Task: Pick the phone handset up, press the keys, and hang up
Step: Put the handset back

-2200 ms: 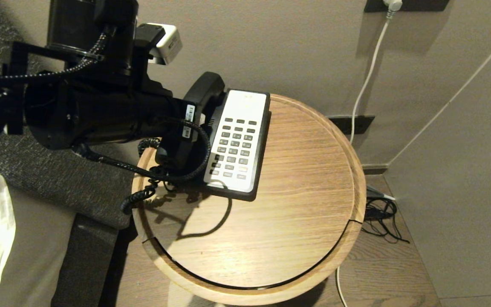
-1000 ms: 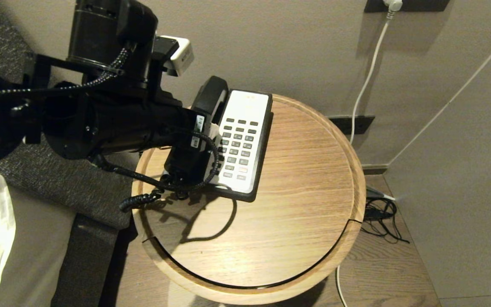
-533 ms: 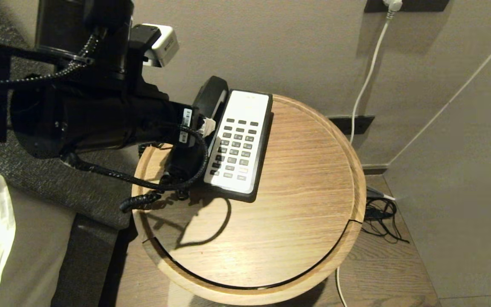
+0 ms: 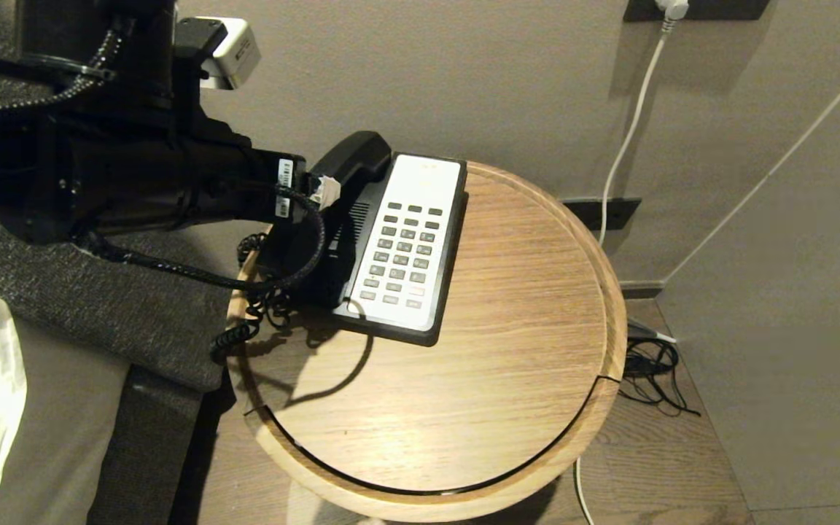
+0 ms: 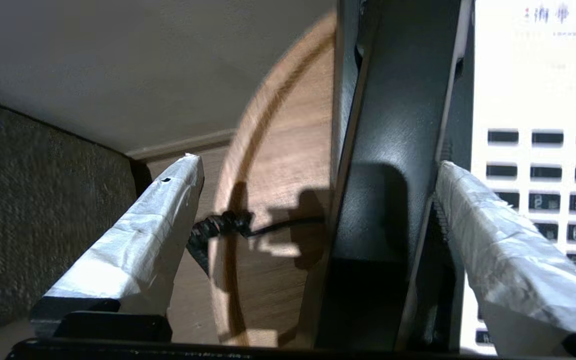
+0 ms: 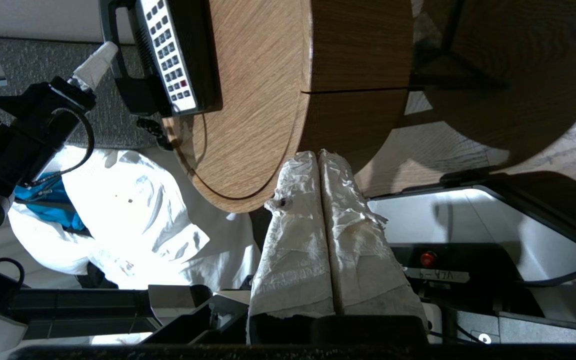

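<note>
Left gripper (image 5: 318,200): released, fingers straddling phone handset (image 5: 393,165), frame centre.
Phone handset: on base, upper-centre bench (image 4: 507,350), left of keys (image 4: 399,251).
Right gripper (image 6: 320,165): clenched, empty, parked below bench edge.

A round wooden table (image 4: 522,350) stands by a wall with a white cable (image 4: 628,138) plugged in.

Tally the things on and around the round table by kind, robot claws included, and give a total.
Phone base: 1
Handset: 1
Coiled cord: 1
Round table: 1
Claws: 2, left claw open astride the handset, right claw shut below the table edge
Total: 6
</note>
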Motion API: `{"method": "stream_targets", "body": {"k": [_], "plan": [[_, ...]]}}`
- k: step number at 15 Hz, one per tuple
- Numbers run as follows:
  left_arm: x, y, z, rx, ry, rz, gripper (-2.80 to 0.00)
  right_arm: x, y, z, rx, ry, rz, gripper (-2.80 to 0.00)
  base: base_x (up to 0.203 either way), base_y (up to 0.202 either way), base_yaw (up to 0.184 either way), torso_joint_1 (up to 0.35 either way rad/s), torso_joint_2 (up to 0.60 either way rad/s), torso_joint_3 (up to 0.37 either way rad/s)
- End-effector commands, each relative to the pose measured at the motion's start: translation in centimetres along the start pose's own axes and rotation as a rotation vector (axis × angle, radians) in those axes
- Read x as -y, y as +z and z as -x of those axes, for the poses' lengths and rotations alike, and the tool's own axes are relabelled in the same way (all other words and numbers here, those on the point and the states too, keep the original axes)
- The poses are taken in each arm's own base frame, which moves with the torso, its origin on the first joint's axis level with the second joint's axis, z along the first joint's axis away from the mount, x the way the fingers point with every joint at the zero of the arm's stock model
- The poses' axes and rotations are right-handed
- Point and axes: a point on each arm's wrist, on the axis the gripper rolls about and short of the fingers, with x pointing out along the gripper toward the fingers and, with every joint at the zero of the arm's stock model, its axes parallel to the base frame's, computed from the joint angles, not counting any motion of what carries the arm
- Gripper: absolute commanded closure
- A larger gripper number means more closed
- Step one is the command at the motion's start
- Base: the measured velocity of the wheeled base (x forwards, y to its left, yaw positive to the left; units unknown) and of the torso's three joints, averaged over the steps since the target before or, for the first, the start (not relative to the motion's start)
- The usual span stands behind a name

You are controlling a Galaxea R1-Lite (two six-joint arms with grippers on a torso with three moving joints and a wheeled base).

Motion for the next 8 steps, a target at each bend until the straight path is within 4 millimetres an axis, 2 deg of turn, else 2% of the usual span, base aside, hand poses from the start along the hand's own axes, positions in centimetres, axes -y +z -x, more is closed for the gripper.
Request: {"method": "stream_targets", "body": {"k": [1,8], "plan": [[0.1,-0.06,0.1,-0.001,-0.004,0.0,-2.8,0.0,0.0,-0.05,-0.004,-0.002,-0.004,0.0,0.0,0.0,0.0,0.0,0.0,0.0],[0.49,0.21,0.38,0.01,-0.036,0.001,-2.8,0.14,-0.06,-0.24,-0.004,-0.002,-0.004,0.0,0.0,0.0,0.0,0.0,0.0,0.0]]}}
